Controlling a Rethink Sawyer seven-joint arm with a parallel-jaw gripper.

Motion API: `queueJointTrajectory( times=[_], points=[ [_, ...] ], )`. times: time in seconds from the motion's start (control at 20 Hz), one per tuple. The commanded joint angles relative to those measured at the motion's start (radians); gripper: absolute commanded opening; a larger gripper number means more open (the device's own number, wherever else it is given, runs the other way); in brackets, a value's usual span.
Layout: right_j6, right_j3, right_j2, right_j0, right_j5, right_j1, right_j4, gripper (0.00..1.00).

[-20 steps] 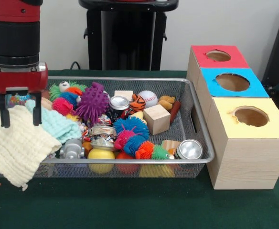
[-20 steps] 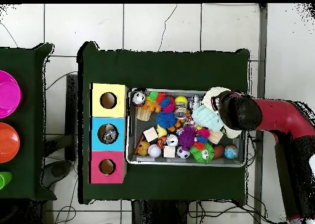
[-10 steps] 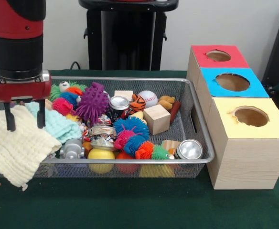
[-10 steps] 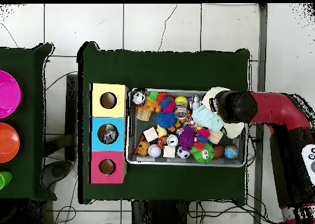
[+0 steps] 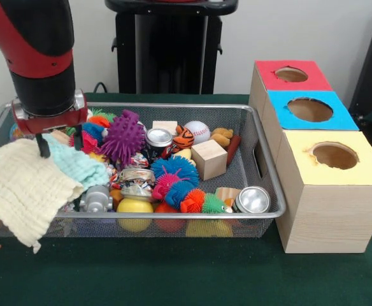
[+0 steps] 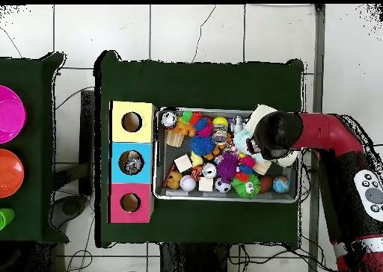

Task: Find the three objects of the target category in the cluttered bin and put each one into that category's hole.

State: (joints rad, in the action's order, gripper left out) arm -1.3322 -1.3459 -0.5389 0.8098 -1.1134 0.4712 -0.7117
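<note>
Red and black robot arm w/ gripper point(image 5: 60, 144) fingers spread apart, empty, tips just above a mint green cloth point(image 5: 78, 167) at the left end of a wire mesh bin point(image 5: 262, 191) full of toys, cans & wood blocks; a cream cloth point(image 5: 20, 191) drapes over the bin's left rim. Cloths look light, soft & floppy, so probably best pinched at a raised fold, not a flat area. Box w/ red, blue & yellow holes point(image 5: 334, 155) stands right of the bin.

One wire bin point(image 5: 270, 191) holds two cloths point(image 5: 20, 188), two cans point(image 5: 253, 199), several wooden blocks point(image 5: 209, 159), one baseball point(image 5: 197, 131), one large purple spiky ball point(image 5: 122, 136) and several smaller fuzzy balls too jumbled to count, beside three boxes point(image 5: 329, 191) with one hole point(image 5: 334, 155) each.
</note>
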Motion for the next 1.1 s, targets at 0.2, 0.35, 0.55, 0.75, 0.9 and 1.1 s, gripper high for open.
queueJointTrajectory(
  times=[0.2,0.35,0.55,0.75,0.9,1.1],
  points=[
    [0.294,0.082,0.045,-0.059,-0.109,-0.011,-0.161,1.00],
    [0.235,0.083,0.046,-0.064,0.006,0.017,-0.216,1.00],
    [0.188,0.062,0.037,-0.060,0.104,0.085,-0.256,1.00],
    [0.157,0.023,0.031,-0.059,0.159,0.150,-0.256,1.00],
    [0.147,0.004,0.032,-0.055,0.176,0.161,-0.243,1.00],
    [0.149,0.021,0.046,-0.059,0.164,0.090,-0.240,1.00]
  ],
)
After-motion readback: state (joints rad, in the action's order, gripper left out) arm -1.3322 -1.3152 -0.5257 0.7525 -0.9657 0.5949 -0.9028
